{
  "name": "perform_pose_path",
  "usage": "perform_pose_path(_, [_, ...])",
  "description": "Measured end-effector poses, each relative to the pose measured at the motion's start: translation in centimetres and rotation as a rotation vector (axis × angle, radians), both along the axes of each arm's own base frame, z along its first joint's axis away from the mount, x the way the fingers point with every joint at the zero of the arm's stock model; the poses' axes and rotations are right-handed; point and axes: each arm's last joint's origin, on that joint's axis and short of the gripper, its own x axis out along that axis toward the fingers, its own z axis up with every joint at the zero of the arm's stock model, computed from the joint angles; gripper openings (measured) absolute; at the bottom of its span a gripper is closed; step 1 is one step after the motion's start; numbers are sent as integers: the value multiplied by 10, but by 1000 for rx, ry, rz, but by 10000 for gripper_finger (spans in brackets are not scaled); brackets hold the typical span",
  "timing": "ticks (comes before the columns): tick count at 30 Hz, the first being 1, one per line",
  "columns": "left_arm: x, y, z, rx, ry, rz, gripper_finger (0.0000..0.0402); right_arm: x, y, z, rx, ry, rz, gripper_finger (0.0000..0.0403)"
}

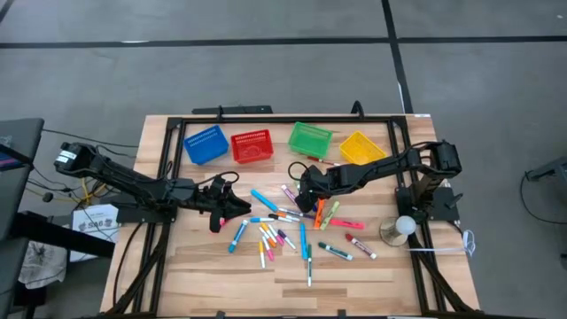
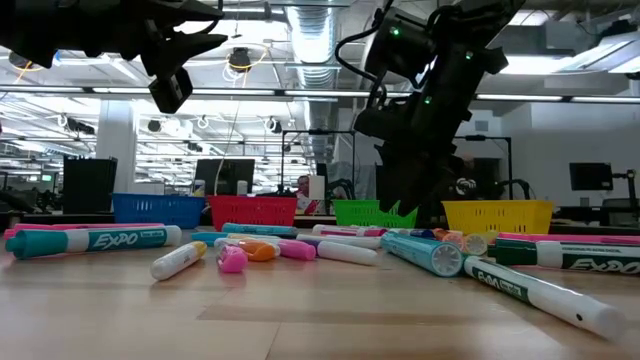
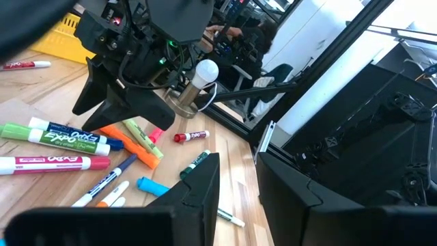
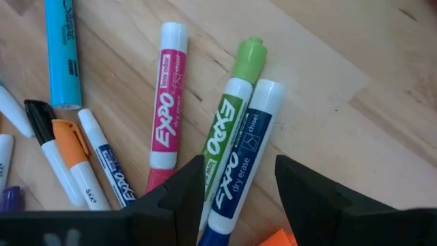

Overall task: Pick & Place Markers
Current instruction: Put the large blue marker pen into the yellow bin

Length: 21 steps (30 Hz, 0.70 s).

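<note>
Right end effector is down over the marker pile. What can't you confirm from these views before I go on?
- Right end effector: right wrist view looks down past its fingertips, so contact with the green marker or blue marker is unclear.
- High view: the arm covers those markers.
- Baskets: contents too small to tell.

This is a robotics lab or open industrial workspace. A wooden table (image 1: 354, 275) in a black metal frame (image 1: 266, 119) stands on grey concrete floor (image 1: 266, 53) crossed by dark lines, with loose cables (image 1: 53, 190) beside it. Beyond the table, the low view shows an exposed ceiling with a ribbed silver duct (image 2: 312, 30), pipes and strip lights, dark computer monitors (image 2: 88, 185) on benches and white columns (image 2: 118, 150). A person (image 2: 303, 188) sits far back among the desks
</note>
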Motion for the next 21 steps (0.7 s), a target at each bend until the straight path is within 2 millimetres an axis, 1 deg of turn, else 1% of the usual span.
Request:
perform_pose_path(11, [0, 0, 0, 0, 0, 0, 97, -1, -1, 0, -33, 10, 12, 173])
perform_pose_path(15, [0, 0, 0, 0, 0, 0, 97, -2, -1, -8, -25, 52, 15, 176])
perform_pose_path(17, [0, 0, 0, 0, 0, 0, 97, 4, 0, -11, -17, 34, 16, 176])
perform_pose_path(19, [0, 0, 0, -11, 2, 0, 97, 1, 1, -15, -10, 65, 17, 174])
perform_pose_path(21, [0, 0, 0, -16, 3, 0, 97, 6, 1, -18, -3, 41, 19, 173])
